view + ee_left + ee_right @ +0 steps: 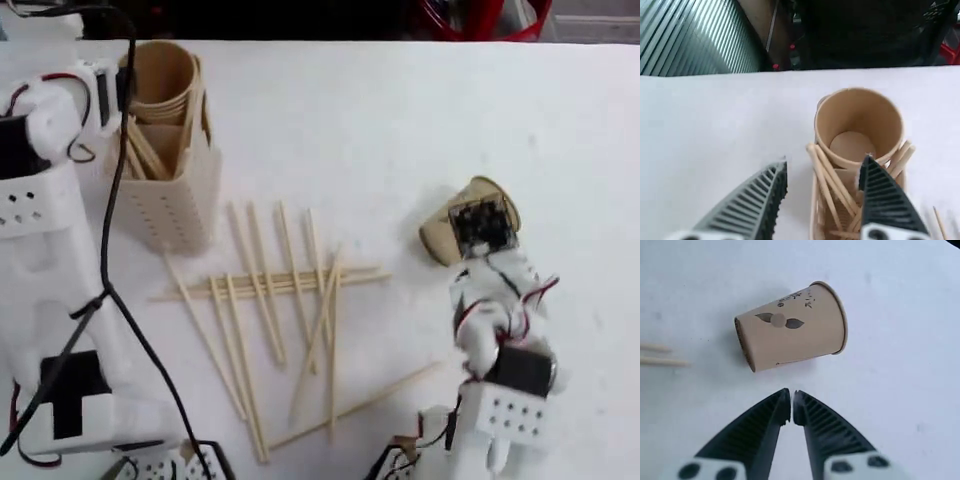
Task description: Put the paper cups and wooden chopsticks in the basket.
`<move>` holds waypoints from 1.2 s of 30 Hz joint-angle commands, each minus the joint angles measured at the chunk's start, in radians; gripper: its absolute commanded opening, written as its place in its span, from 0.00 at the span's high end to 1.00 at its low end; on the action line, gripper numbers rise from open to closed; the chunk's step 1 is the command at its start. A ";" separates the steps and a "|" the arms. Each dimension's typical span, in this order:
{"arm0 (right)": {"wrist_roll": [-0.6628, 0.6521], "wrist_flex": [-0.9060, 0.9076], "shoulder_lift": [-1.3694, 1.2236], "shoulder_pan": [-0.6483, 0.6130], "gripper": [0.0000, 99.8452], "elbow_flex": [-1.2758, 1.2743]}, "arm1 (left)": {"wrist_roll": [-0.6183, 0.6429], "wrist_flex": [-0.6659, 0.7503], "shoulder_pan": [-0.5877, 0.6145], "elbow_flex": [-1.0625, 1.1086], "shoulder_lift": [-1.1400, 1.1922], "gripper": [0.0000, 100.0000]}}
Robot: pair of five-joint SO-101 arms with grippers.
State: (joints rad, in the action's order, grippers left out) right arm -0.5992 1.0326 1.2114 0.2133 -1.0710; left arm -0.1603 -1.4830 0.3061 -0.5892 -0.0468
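A white perforated basket [180, 195] stands at the table's left, holding stacked paper cups [165, 80] and several chopsticks [145, 152]. In the left wrist view the cups [858, 127] and basket [816, 210] lie just beyond my left gripper [825, 172], which is open and empty above them. Another paper cup [455, 225] lies on its side at the right; the right wrist view shows this cup [790, 327] just ahead of my right gripper [791, 402], which is shut with nothing in it. Several loose chopsticks [280, 300] lie scattered mid-table.
A black cable [120, 290] runs down from the left arm [40, 200] across the table's left side. Bare white table [400, 120] stretches behind the chopsticks and the fallen cup. The right arm's body [500, 360] stands near the front edge.
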 commanded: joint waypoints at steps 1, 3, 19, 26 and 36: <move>-0.078 -0.025 -0.394 0.058 0.89 0.307 | -0.037 -0.069 0.053 -0.041 -0.047 0.76; -0.087 -0.025 -0.570 0.076 0.84 0.450 | -0.069 -0.101 0.064 -0.041 -0.047 0.76; -0.060 0.265 -1.561 0.035 0.80 1.422 | -0.172 -0.203 0.065 -0.032 -0.038 0.76; -0.060 0.433 -1.805 -0.013 0.80 1.672 | -0.167 -0.203 0.062 -0.032 -0.038 0.76; -0.060 0.688 -1.945 -0.004 0.97 1.919 | -0.166 -0.201 0.059 -0.032 -0.038 0.76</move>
State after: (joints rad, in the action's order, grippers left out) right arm -0.6575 1.6586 -0.7219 0.2179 0.8009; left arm -0.3291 -1.6870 0.3583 -0.5907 -0.0468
